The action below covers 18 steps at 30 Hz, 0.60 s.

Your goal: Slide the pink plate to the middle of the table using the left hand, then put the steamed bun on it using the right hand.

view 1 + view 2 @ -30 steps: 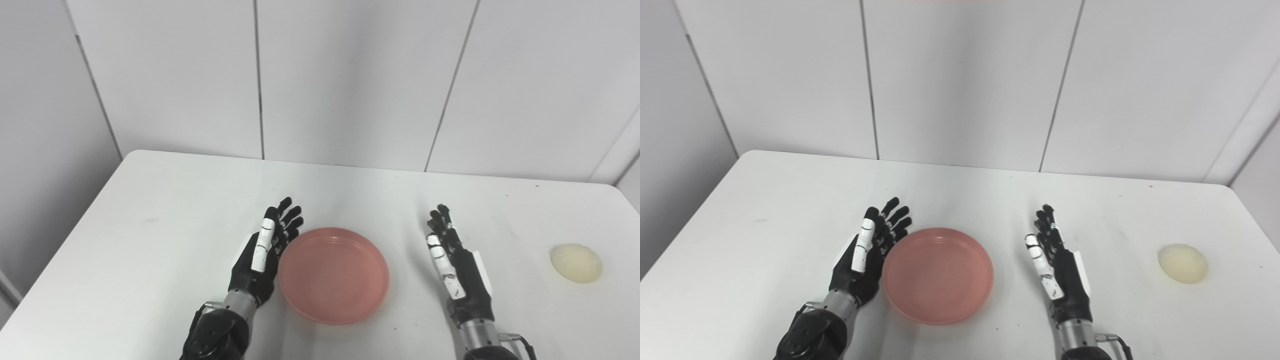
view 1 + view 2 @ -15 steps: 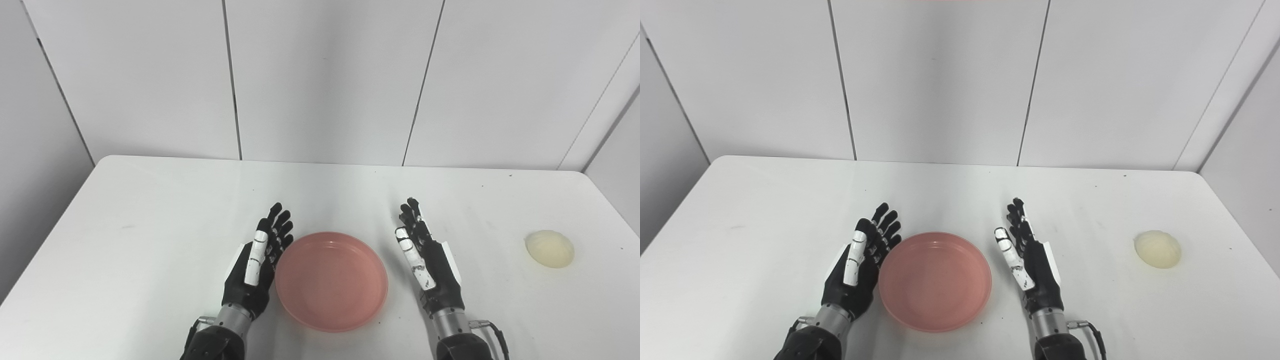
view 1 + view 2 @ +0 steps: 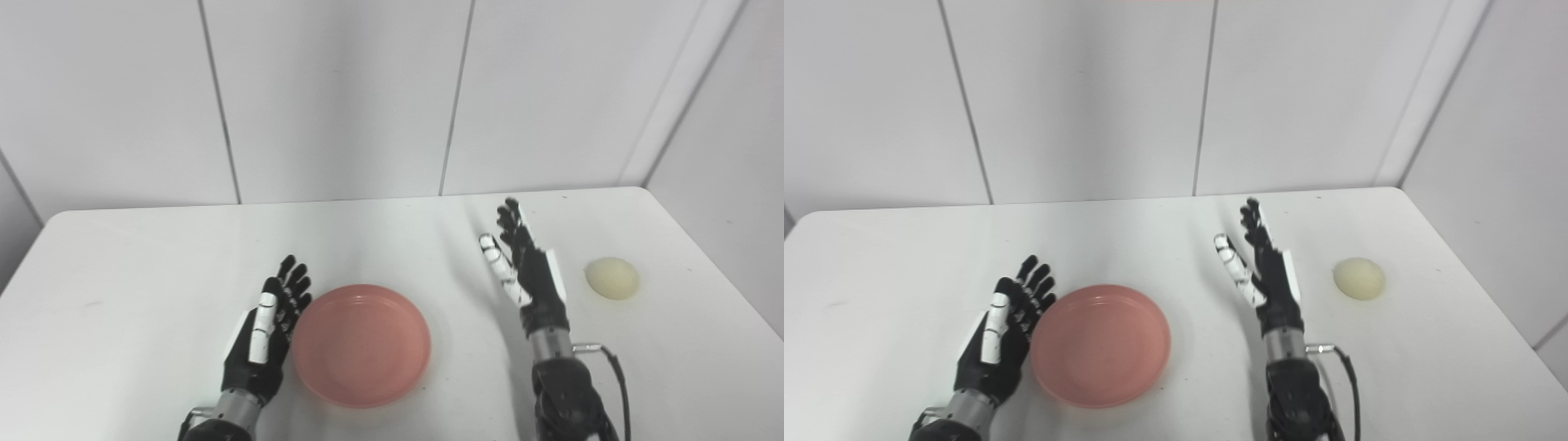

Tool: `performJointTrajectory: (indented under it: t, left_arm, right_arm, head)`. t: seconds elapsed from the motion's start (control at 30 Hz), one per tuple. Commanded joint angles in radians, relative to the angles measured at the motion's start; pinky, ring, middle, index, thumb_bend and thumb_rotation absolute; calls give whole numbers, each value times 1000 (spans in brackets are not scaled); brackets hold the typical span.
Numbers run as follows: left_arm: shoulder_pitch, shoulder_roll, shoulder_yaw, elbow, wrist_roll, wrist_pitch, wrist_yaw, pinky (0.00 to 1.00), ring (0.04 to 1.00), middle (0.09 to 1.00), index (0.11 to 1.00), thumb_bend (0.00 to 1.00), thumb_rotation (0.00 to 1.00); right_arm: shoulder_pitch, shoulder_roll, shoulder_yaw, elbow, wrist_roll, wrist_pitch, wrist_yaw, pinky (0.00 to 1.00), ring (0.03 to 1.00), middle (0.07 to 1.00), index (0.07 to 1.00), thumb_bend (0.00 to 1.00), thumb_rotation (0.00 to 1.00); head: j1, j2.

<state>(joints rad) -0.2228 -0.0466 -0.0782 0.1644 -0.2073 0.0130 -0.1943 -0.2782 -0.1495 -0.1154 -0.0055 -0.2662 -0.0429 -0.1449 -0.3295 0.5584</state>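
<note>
The pink plate (image 3: pixel 361 343) lies on the white table (image 3: pixel 153 263), near its front and about mid-width. My left hand (image 3: pixel 264 331) is open and stands edge-on right against the plate's left rim, fingers pointing away from me. My right hand (image 3: pixel 525 269) is open and empty, raised above the table to the right of the plate and apart from it. The pale cream steamed bun (image 3: pixel 611 278) sits on the table to the right of the right hand, a short gap away. It also shows in the right eye view (image 3: pixel 1358 278).
Grey wall panels (image 3: pixel 343 92) rise behind the table's far edge. The table's right edge runs close past the bun. A black cable (image 3: pixel 618 380) hangs at my right wrist.
The camera has turned to the right, shifting the whole picture left. My right hand has lifted and moved forward and right, closer to the bun. The left hand stays beside the plate.
</note>
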Motion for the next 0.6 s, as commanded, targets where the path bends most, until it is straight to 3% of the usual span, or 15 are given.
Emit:
performJointTrajectory:
  t: [0.0, 0.13, 0.2, 0.3, 0.57]
  left_arm:
    - [4, 11, 6, 21, 15, -6, 1, 1000, 1000, 1000, 1000, 612, 987]
    - [-3, 21, 14, 35, 13, -15, -2, 1000, 1000, 1000, 1000, 632, 986]
    - [-8, 26, 19, 43, 16, -26, 2, 1000, 1000, 1000, 1000, 636, 981]
    - [-17, 36, 25, 54, 8, -32, -8, 1000, 1000, 1000, 1000, 639, 980]
    - [-24, 49, 34, 66, 2, -48, -22, 1000, 997, 1000, 978, 618, 984]
  right_arm:
    - [-42, -39, -8, -52, -59, 43, -19, 864, 911, 915, 937, 571, 723]
    - [-61, -72, -21, -89, -138, 172, -21, 825, 885, 896, 911, 631, 574]
    - [-67, -84, -21, -93, -163, 201, -25, 820, 884, 897, 908, 651, 515]
    - [-75, -115, 0, -87, -248, 230, -40, 712, 822, 871, 889, 649, 395]
    - [-90, -195, 6, -83, -396, 358, -33, 715, 818, 859, 876, 706, 351]
  head:
    - [-27, -4]
    - [-89, -4]
    - [-121, -8]
    - [-161, -16]
    - [-190, -15]
